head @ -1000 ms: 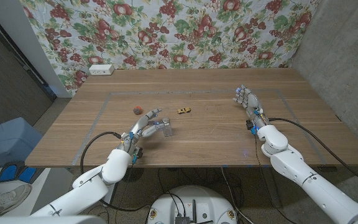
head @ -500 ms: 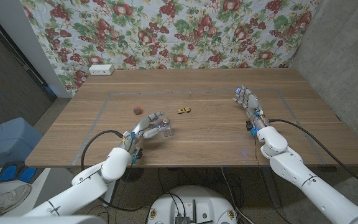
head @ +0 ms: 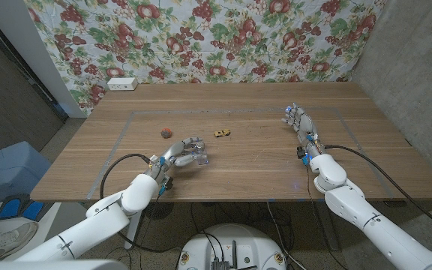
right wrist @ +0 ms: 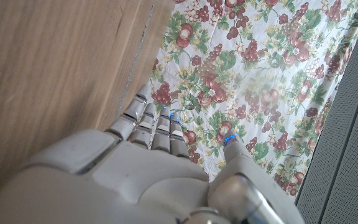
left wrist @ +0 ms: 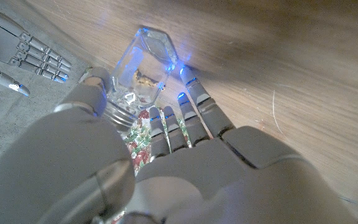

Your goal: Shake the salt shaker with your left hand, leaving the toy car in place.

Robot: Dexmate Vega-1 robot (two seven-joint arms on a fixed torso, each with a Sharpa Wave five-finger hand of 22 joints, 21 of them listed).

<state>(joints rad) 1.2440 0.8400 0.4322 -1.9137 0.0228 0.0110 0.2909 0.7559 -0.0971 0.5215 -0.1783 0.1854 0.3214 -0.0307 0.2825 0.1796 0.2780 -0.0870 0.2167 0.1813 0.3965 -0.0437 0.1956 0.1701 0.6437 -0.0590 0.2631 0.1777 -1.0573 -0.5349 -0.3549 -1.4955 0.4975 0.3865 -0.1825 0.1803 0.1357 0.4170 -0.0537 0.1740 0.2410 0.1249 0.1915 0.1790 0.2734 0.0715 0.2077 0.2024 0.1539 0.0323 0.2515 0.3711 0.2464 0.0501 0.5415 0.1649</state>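
Left hand (head: 184, 151), lower centre-left: fingers closing round the clear shaker (head: 199, 154), not yet held. Car (head: 221, 133) just above, apart. Right hand (head: 298, 120), right: fingers apart, empty. Advice: shake briefly, away from car.

Red ball (head: 167, 133) on wood table (head: 261, 161); white box (head: 121, 84) at far-left edge, floral cloth (head: 201, 37) behind.

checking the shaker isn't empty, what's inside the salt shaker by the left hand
Through the clear glass of the salt shaker, by the left hand, the toy car behind it shows. The fingers leave the shaker's lower part in view, but a fill level cannot be seen.
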